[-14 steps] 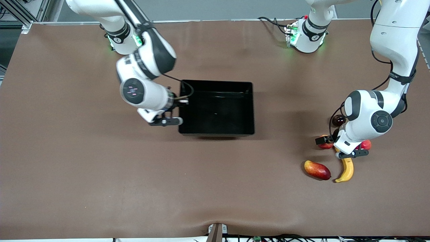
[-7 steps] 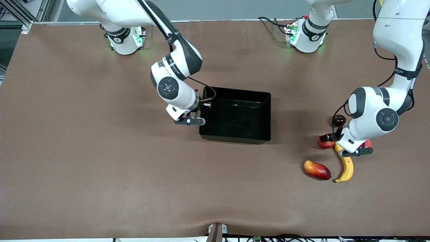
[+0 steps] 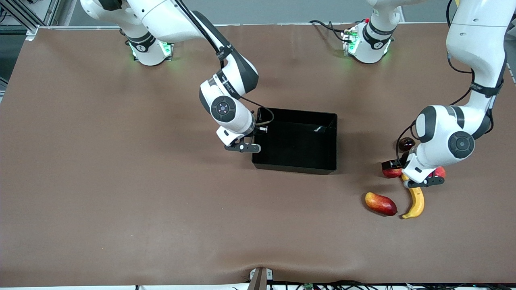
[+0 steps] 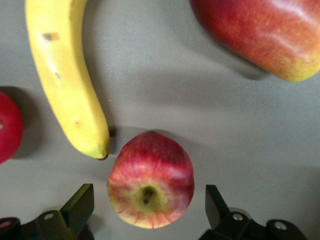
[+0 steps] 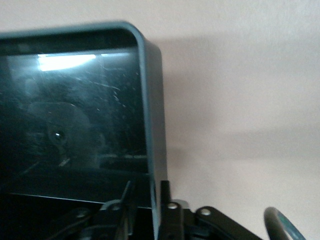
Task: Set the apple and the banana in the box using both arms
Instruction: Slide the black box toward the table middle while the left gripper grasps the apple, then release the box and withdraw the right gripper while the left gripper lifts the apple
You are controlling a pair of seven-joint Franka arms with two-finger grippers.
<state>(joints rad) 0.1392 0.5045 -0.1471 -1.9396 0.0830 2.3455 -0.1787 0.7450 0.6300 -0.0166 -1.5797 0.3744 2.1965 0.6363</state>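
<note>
The black box (image 3: 296, 112) sits mid-table. My right gripper (image 3: 258, 139) is opening around its wall at the right arm's end; in the right wrist view the fingers (image 5: 146, 202) straddle the box rim (image 5: 152, 125). My left gripper (image 3: 394, 168) is open, low over the apple (image 3: 390, 172). In the left wrist view the red-and-yellow apple (image 4: 150, 175) lies between the spread fingers (image 4: 147, 202), with gaps on both sides. The yellow banana (image 3: 415, 201) lies just nearer the camera, its tip (image 4: 97, 145) close to the apple.
A red-yellow mango-like fruit (image 3: 381, 203) lies beside the banana and shows in the left wrist view (image 4: 260, 35). A smooth red fruit (image 3: 439, 172) and a dark round fruit (image 3: 406, 143) lie under the left arm. The brown mat (image 3: 161, 221) covers the table.
My right gripper has dragged the box toward the left arm's end of the table and a little nearer the camera. The left gripper has stayed low at the apple, shifting only slightly.
</note>
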